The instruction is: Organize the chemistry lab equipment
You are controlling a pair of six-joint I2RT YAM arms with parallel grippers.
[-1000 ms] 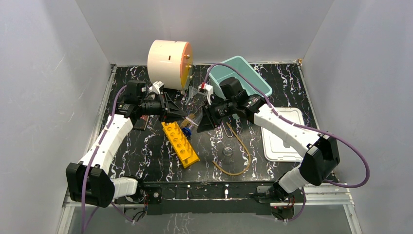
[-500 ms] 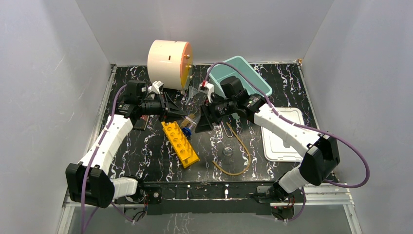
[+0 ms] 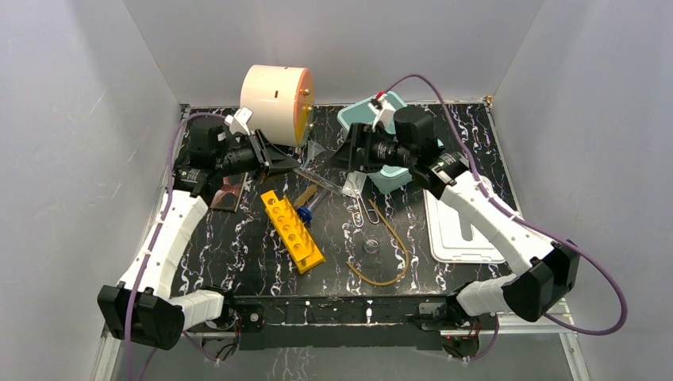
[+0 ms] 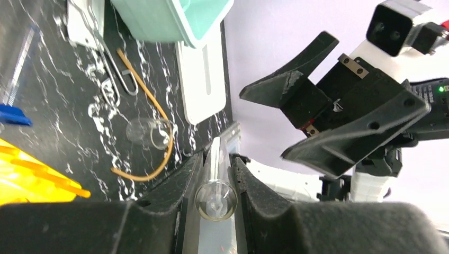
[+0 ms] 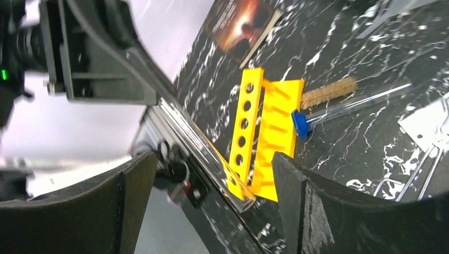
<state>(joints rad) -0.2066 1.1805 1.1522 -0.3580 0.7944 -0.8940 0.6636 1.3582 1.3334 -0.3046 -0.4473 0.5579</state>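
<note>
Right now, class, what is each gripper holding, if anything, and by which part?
The left gripper clamps a clear glass tube near its open end; the rest juts forward. The right gripper is open, holding nothing.

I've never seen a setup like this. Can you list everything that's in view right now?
Table: 1, black marbled, under everything.
Drum: 1, cream with orange face, far edge.
Bin: 1, teal, far side.
Lid: 1, white, right side.
Tube rack: 1, yellow, centre.
Rubber loop: 1, tan, right of rack.
Glass dish: 1, clear, within the loop.
Blue-tipped tube: 1, clear, beside rack.
Brush: 1, tan bristles, beside that tube.
Wire clip: count unclear, metal, at loop's far end.
Card: 1, brown, left of rack.
Glass tube: 1, clear, held.
Left gripper: black, holding the glass tube.
Right gripper: black, open, empty.
</note>
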